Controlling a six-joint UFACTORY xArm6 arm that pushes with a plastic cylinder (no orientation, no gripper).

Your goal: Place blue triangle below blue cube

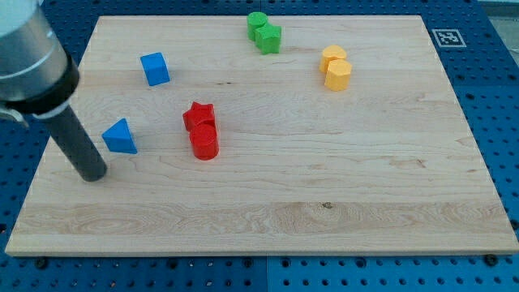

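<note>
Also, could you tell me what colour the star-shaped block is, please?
Red: the star block touches a red cylinder. The camera view, the only one, shows it.

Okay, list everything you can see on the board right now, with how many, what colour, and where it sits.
blue cube: one, blue, upper left of the board
blue triangle: one, blue, left side, below and left of the blue cube
red blocks: two, red, touching, left of centre; a star shape above a cylinder
green blocks: two, green, touching, at the view's top
yellow blocks: two, yellow, touching, upper right
wooden board: one, light wood, on a blue pegboard
my tip: one, dark rod, just left of and below the blue triangle, apart from it
</note>
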